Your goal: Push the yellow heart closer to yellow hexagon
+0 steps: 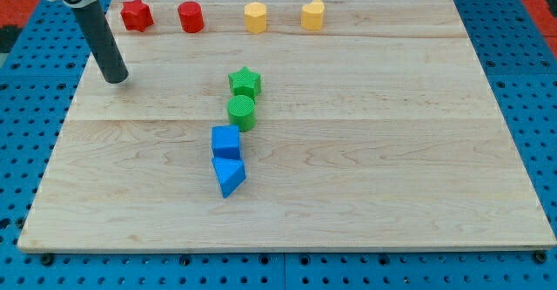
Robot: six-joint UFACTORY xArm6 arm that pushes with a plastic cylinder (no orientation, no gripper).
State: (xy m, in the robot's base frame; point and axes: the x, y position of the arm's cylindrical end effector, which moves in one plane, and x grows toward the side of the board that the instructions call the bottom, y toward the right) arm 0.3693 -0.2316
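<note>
The yellow heart (313, 15) sits near the board's top edge, right of centre. The yellow hexagon (255, 17) sits to its left on the same row, a small gap between them. My tip (116, 78) rests on the board at the view's upper left, far left of both yellow blocks and below the red star (137, 15). It touches no block.
A red cylinder (191, 17) stands right of the red star on the top row. In the board's middle a green star (245, 83), green cylinder (242, 112), blue cube (225, 141) and blue triangle (228, 176) form a column. The wooden board (392, 151) lies on a blue pegboard.
</note>
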